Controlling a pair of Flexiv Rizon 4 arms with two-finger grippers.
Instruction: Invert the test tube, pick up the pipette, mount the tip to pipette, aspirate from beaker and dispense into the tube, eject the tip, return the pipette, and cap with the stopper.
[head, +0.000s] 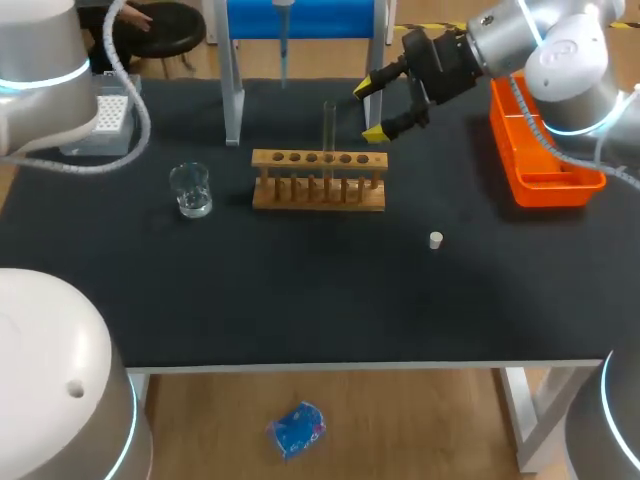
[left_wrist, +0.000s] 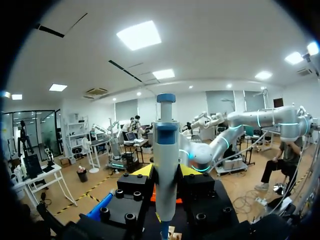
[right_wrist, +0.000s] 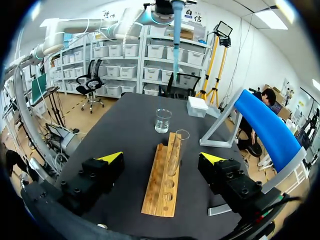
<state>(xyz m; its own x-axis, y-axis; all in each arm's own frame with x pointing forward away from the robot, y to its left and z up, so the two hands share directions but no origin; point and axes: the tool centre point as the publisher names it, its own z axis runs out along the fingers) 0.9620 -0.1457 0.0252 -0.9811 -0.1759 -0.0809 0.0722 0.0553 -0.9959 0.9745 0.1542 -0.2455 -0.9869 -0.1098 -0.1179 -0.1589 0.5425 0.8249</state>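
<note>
Risks, near to far. Stopper (head: 436, 239) lies loose at 4 o'clock from the rack (head: 318, 182), well apart from it; an arm sweeping low could, I judge, flick it off the worktop (head: 300, 300). Beaker (head: 190, 188) stands at 9 o'clock from the rack; a sideways knock would spill it. Test tube (head: 329, 130) stands upright in a middle hole, mouth up. Right claw (head: 371, 109), at 1 o'clock from the rack, is released, fingers wide; its wrist view has the tube ahead, between the two fingers, touching neither. If it closes off-centre or too hard, the thin glass may crack, or tilt and drag the rack, which looks unfixed; too soft, and the smooth tube may slip when lifted. Left claw (left_wrist: 166, 171), high at 12 o'clock, is clenched on the pipette (left_wrist: 165, 145); the grip looks narrow against a long body, so a jolt could swing it. Whether a tip is mounted: too small to tell. Materials, near to far. Stopper: small white plug, short cylinder, looks rubbery. Worktop: matte black, flat. Rack: pale bare wood, one row of round holes on dowel legs. Beaker: squat clear glass, seemingly a little clear liquid. Tube: slim clear glass cylinder, rimmed mouth. Orange tray (head: 545, 150) at 3 o'clock: glossy plastic, long, walled. Claw tips: bright yellow wedges on black blocky bodies. Pipette: grey-white plastic barrel, blue plunger cap.
</note>
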